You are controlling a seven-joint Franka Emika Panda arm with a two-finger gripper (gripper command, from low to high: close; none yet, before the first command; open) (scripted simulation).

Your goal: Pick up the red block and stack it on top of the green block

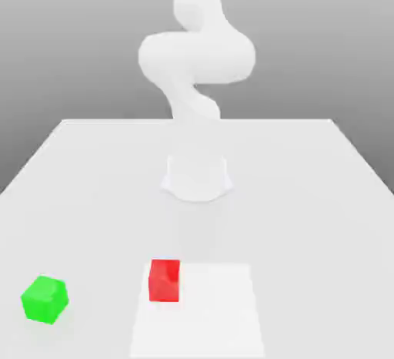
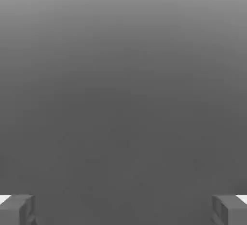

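From my station I judge the job not yet begun: the small bright red cube with plain matte faces, the red block (image 1: 165, 280), sits on the pale white table (image 1: 308, 196) and nothing grips it, while the small bright green cube of the same matte finish, the green block (image 1: 45, 300), rests well apart from it toward the exterior view's left with nothing on top. Reaching, grasping, lifting, carrying and placing all remain to be done. The white robot arm (image 1: 196, 57) rises behind its round base (image 1: 197, 179) at the middle of the table, farther from the camera than both cubes. In the hand view the gripper (image 2: 123, 209) has its two grey fingertips (image 2: 17, 209) set far apart, as wide as I would expect, with nothing between them but plain grey. The red block stands square on a slightly brighter patch of the table, at its far-left part, its faces clean and evenly coloured. The green block looks about the same size and sits turned a little, showing a corner toward the camera.
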